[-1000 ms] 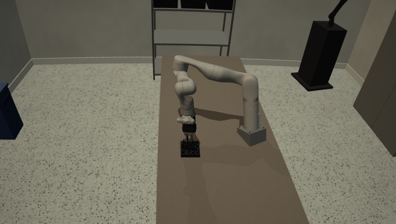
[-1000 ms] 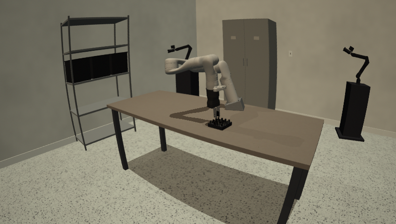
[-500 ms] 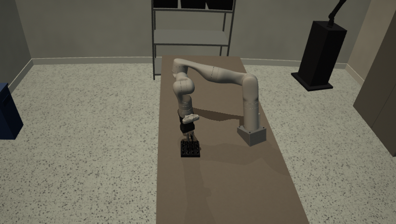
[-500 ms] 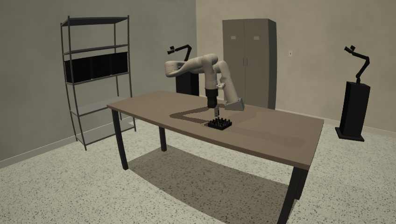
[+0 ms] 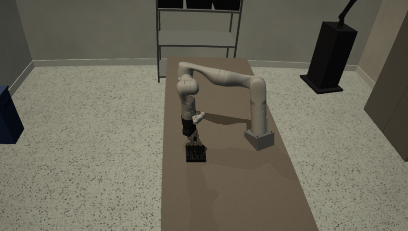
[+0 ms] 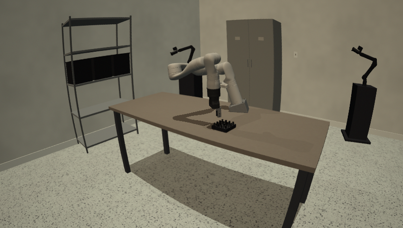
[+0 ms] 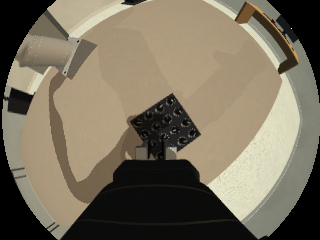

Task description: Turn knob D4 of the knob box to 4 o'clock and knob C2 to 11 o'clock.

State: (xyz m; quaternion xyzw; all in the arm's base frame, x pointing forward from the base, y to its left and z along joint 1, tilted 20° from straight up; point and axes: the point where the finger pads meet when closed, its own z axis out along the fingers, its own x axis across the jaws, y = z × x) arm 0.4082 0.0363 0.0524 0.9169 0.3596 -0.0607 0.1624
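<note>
Pincer: the black two-finger gripper with pale metal fingers (image 5: 193,142) (image 6: 218,115) is partly open, a gap between its fingers, grasping nothing
Pincer position: pointing down, just above the knob box and apart from it, near one edge
Knob box: the black, square-topped box with rows of upright black knobs (image 5: 196,160) (image 6: 225,130) (image 7: 152,110) stands level on the brown table (image 5: 237,197) (image 6: 268,127) (image 7: 100,150)
Knob lines and names: too small to read, so where D4 and C2 point cannot be told
Arm: the pale grey jointed arm (image 5: 258,114) (image 6: 213,77) (image 7: 45,52) arches from its grey wedge-shaped mount (image 5: 266,141) (image 6: 240,108) (image 7: 83,57), well apart from the box

Compared with the earlier pictures, the lower end of the arm is turned about its own length: the pale, lumpy attachment (image 5: 198,117) (image 6: 224,84), which crosses in front of the wrist one second back, now juts from the wrist's right-hand side in the top picture. There, the rounded joint (image 5: 187,87) (image 6: 212,58) above the wrist and the black wrist section (image 5: 188,124) (image 6: 213,97) sit further toward the picture's left. The black section leans more. The gripper (image 5: 193,139) (image 6: 218,112) (image 7: 156,146) is also twisted, its fingers overlapping in the exterior picture where they formerly show side by side, and it stands slightly higher.
</note>
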